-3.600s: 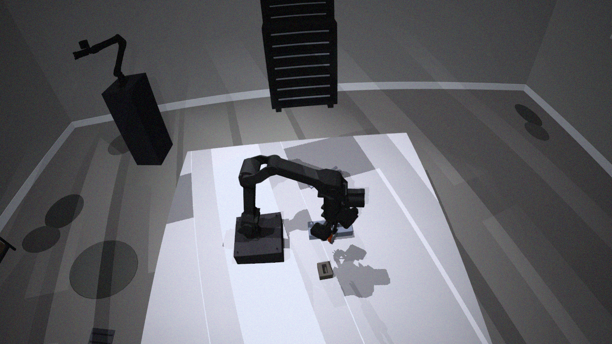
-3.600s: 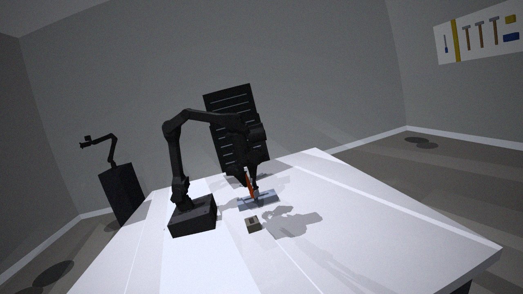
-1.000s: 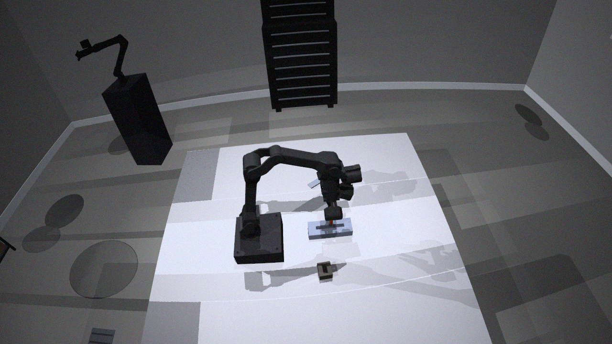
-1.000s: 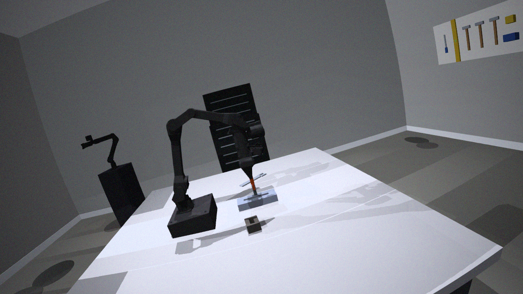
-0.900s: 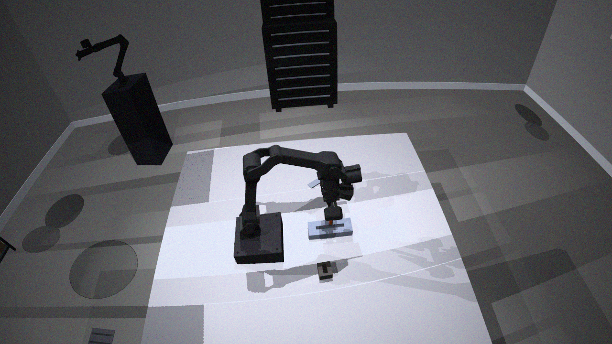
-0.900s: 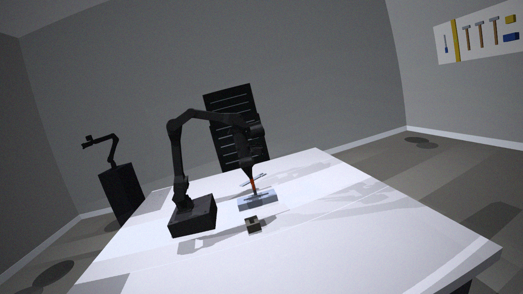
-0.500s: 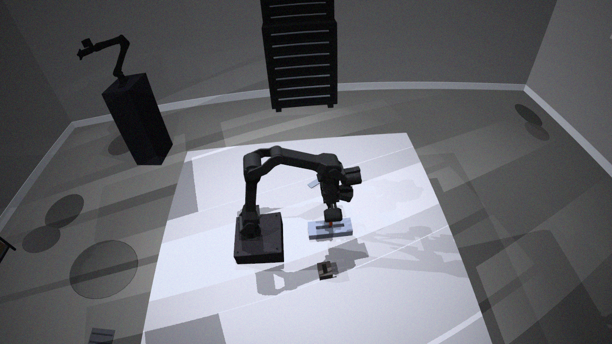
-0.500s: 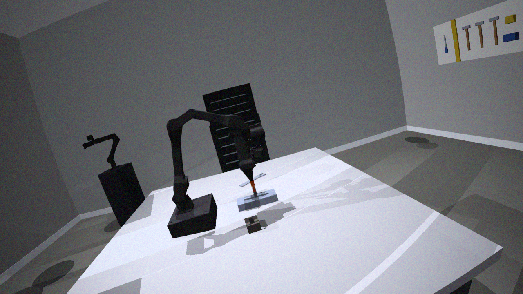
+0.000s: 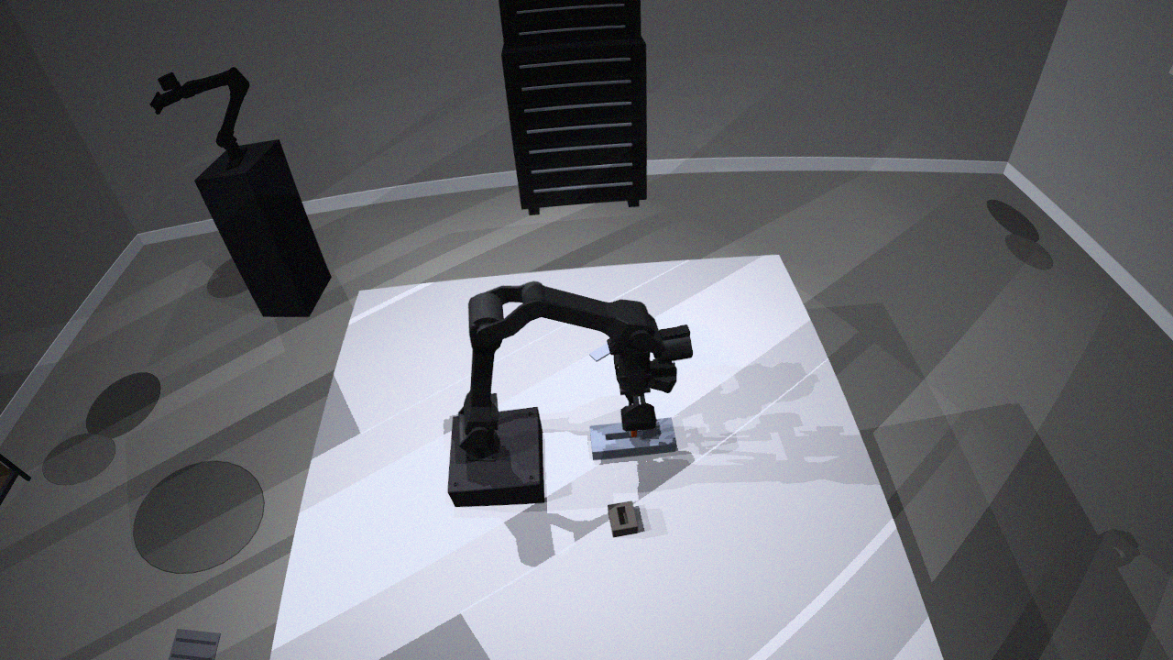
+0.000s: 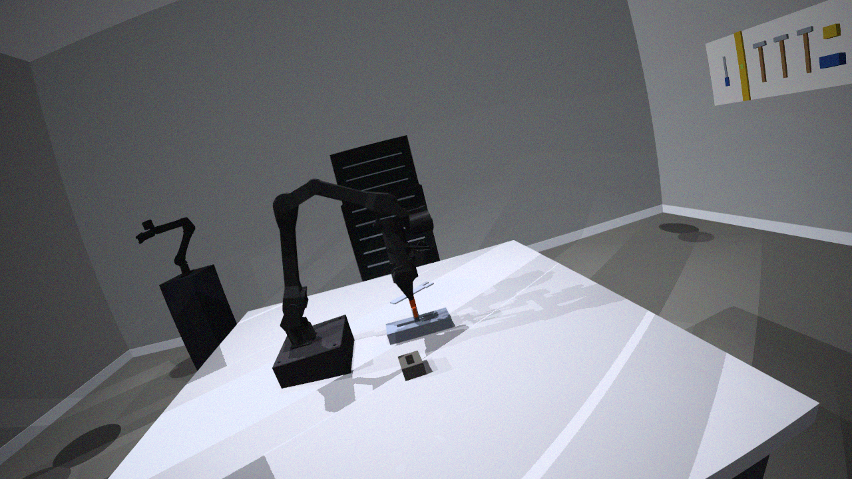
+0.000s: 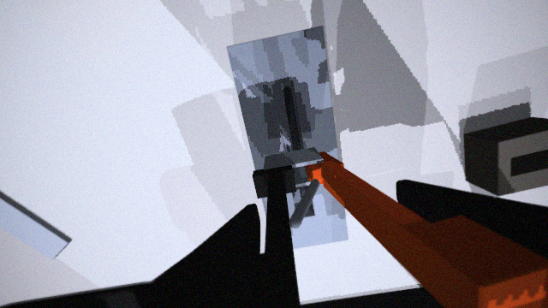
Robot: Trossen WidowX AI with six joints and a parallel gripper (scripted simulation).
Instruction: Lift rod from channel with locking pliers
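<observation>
From where I stood, farthest left was a smaller dark arm [image 9: 235, 90] [image 10: 186, 235] on a tall black pedestal [image 9: 262, 237] [image 10: 196, 315]. Next came the working arm's dark base [image 9: 524, 488] [image 10: 342, 357], with the black drawer cabinet [image 9: 512, 123] [image 10: 375, 150] behind. A pale strip [image 9: 599, 354] [image 10: 405, 296] [image 11: 32, 227] lay on the white table [image 9: 393, 542] [image 10: 476, 416] [image 11: 86, 107], and nearer me sat a small slotted block [image 9: 631, 526] [image 10: 415, 364] [image 11: 481, 158]. Just beyond it, the gripper [image 9: 638, 414] [image 10: 410, 295] [image 11: 325, 201] pointed down over the blue-grey channel block [image 9: 602, 451] [image 10: 411, 336] [image 11: 317, 233]. Its jaws stood well apart, about three quarters open, around the handles of the orange-and-black locking pliers [image 9: 633, 433] [image 10: 414, 308] [image 11: 377, 201]. The pliers' nose was at the channel; I couldn't tell whether it surrounded the rod. The dark rod [image 11: 291, 115] lay in the channel. Rightmost, hammers [image 10: 783, 58] hung on the wall.
</observation>
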